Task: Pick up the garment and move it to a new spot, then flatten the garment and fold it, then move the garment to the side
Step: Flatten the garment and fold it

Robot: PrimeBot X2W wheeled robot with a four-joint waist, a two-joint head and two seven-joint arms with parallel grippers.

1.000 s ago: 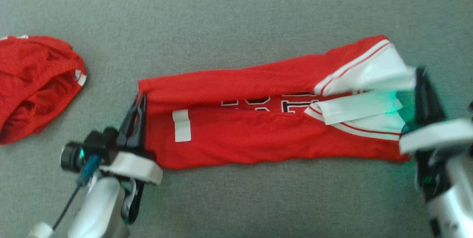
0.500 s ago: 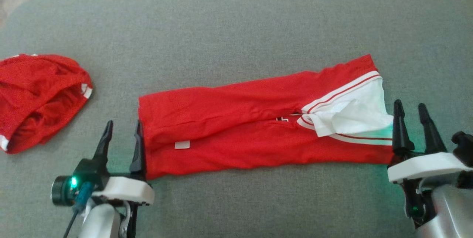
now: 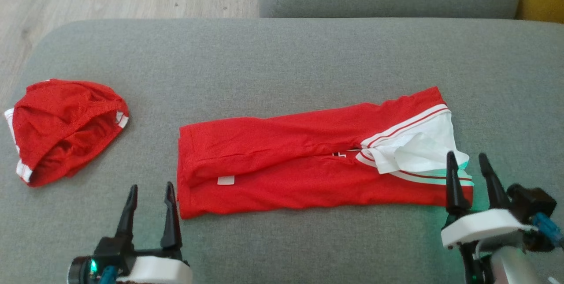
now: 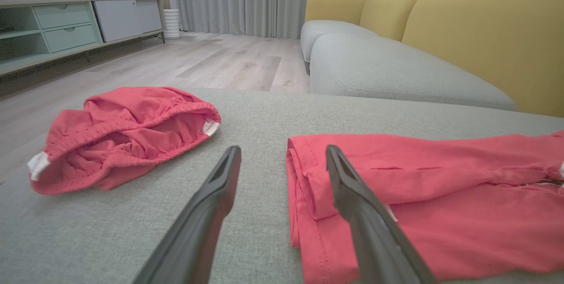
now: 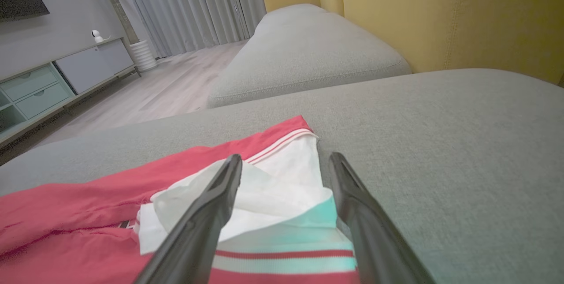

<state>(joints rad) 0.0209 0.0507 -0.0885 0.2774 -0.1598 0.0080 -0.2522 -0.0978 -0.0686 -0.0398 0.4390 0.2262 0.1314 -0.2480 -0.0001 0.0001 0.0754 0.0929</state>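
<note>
Garment (image 3: 286, 165), red and folded, bears an unreadable white label (image 3: 225, 180); left claw (image 3: 150, 186) and right claw (image 3: 466, 155) stand apart, empty.

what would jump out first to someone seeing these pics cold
The long red garment, folded into a strip with white cloth at its right end, lies across the middle of the grey cushion. A second, crumpled red garment sits apart at the cushion's left. The left gripper and right gripper stand open at the strip's two near corners.
</note>
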